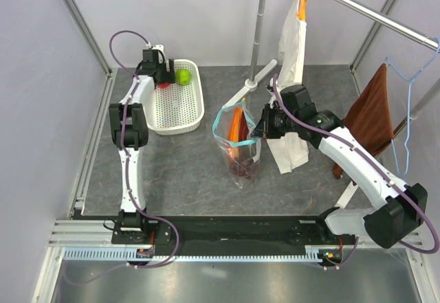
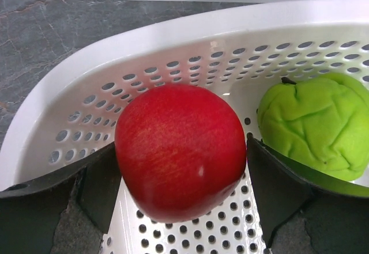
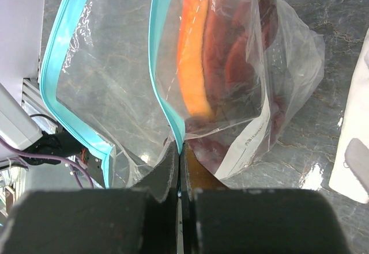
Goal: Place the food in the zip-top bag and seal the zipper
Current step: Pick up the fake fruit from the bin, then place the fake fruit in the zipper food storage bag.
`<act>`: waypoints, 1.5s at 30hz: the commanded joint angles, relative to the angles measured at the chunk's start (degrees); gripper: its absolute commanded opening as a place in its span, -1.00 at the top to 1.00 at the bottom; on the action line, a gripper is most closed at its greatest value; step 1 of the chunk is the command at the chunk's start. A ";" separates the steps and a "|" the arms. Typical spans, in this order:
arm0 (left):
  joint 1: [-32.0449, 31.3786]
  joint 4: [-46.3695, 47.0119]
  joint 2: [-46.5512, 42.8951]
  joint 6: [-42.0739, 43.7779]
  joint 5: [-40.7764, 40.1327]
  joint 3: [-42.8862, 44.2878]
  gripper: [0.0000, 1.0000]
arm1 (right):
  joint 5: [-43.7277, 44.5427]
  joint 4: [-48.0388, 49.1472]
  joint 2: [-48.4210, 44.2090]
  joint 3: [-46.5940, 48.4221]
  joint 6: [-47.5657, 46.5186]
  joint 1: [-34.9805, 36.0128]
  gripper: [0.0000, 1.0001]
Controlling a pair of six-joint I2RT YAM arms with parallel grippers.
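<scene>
A red apple [image 2: 180, 150] lies in the white perforated basket [image 2: 173, 41] beside the green round fruit [image 2: 314, 127]. My left gripper [image 2: 180, 170] has a finger against each side of the apple; it is at the basket's far end [image 1: 163, 77]. My right gripper [image 3: 180, 150] is shut on the teal zipper [image 3: 164, 81] of the clear zip-top bag [image 3: 115, 81], holding its mouth open and upright [image 1: 237, 145]. The papaya slice [image 3: 193, 64] and the dark purple grapes [image 1: 242, 169] are inside. The white label [image 3: 248, 144] faces me. The small dark ball is not in view.
A white cloth lies flat right of the pouch, under my right gripper. A metal pole [image 1: 260, 21], a hanging white cloth [image 1: 292, 42], a brown towel [image 1: 368, 121] and a blue hanger [image 1: 407, 110] stand at the back right. The basket [image 1: 182, 110] is back left.
</scene>
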 commanded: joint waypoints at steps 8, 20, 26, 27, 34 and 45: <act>-0.06 3.01 -0.08 -0.59 0.64 2.46 -0.40 | -0.28 1.16 0.69 1.00 0.43 -0.36 1.00; -1.28 -0.33 -33.86 1.16 15.66 -14.49 0.19 | 0.86 0.98 -0.98 0.38 -0.54 -0.54 1.00; -8.64 -4.90 -53.06 0.02 29.46 -30.83 0.17 | 1.21 1.16 -1.86 0.38 -0.54 -0.54 1.00; -10.33 -5.08 -57.34 0.02 29.82 -34.16 0.17 | 1.30 1.16 -1.86 0.38 -0.54 -0.54 1.00; -25.54 -5.52 -63.01 -4.10 28.16 -41.04 0.12 | 1.56 0.72 -2.30 0.91 -0.63 -0.63 1.00; -37.76 -4.29 -57.40 -10.51 25.69 -45.62 -0.02 | 3.41 -2.27 -3.88 2.58 -2.47 -0.80 1.00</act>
